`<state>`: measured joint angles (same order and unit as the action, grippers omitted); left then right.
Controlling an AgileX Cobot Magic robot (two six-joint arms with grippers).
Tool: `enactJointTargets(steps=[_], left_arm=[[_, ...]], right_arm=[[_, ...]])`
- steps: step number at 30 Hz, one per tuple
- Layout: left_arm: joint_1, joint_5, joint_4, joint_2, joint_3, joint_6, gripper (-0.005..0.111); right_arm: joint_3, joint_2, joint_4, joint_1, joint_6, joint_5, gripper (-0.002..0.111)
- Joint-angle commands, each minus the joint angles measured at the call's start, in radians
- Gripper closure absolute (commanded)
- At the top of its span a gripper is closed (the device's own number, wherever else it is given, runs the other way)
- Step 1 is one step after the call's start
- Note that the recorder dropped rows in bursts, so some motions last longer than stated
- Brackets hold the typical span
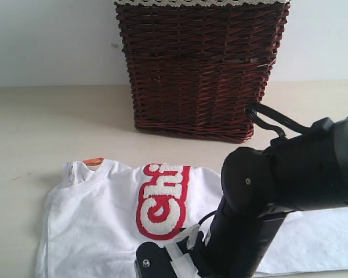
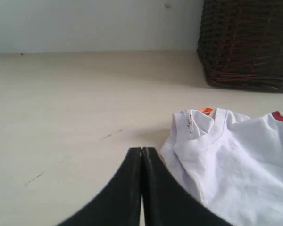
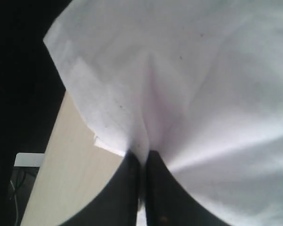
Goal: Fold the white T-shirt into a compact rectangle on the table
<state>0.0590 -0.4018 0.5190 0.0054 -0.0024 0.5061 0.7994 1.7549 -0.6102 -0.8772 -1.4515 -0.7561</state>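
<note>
With right gripper (image 3: 140,157) pinched on edge of white cotton T-shirt (image 3: 193,94) and left gripper (image 2: 142,151) closed empty, lift slowly, keeping cloth ahead taut.

You are working at what looks like a robot test bench dressed as a laundry corner: a plain pale wall (image 1: 52,40) behind a wide beige table (image 1: 46,127), a dark wicker basket (image 1: 200,69) with lace trim, a white T-shirt (image 1: 98,226) lying on it, and a black robot arm (image 1: 296,174) over the cloth.
</note>
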Motion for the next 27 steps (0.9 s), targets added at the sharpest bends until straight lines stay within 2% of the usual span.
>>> enactJointTargets(steps=[1,5,10,17,27], left_arm=[[0.003,0.008,-0.004,-0.005,0.002,-0.005,0.107],[0.003,0.008,-0.004,-0.005,0.002,-0.005,0.107],[0.003,0.008,-0.004,-0.005,0.002,-0.005,0.107],[0.003,0.008,-0.004,-0.005,0.002,-0.005,0.107],[0.003,0.008,-0.004,-0.005,0.002,-0.005,0.107]], right_arm=[[0.063,-0.013,-0.055,0.005,-0.002,-0.025,0.108],[0.118,-0.013,-0.093,0.005,0.009,0.047,0.108],[0.148,-0.009,-0.088,0.005,0.155,0.190,0.108],[0.148,-0.008,-0.088,0.005,0.156,0.347,0.108],[0.148,0.036,-0.088,0.005,0.156,0.658,0.108]])
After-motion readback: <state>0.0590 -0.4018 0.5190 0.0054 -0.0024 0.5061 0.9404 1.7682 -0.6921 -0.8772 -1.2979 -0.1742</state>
